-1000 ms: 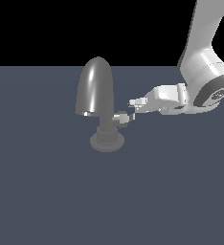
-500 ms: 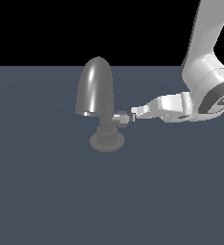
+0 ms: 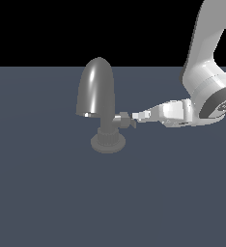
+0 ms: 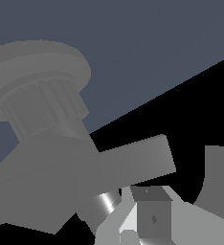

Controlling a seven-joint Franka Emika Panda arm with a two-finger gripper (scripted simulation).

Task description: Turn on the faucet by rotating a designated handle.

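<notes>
A glossy dark grey faucet (image 3: 96,94) with a bright highlight and ribbed neck stands on a flat slate-blue surface (image 3: 47,193). Its handle (image 3: 123,118) looks paler grey, though small here. The arm (image 3: 206,62) is white against a black backdrop (image 3: 62,29).

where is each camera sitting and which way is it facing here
Exterior view: off the arm, slightly raised, looking across the floor at the faucet; the white arm enters from the exterior view's right, gripper at the handle.
Wrist view: on the wrist, very close, looking along the gripper at the handle and the faucet's ribbed neck and base.
Shared: faucet, handle, gripper.
</notes>
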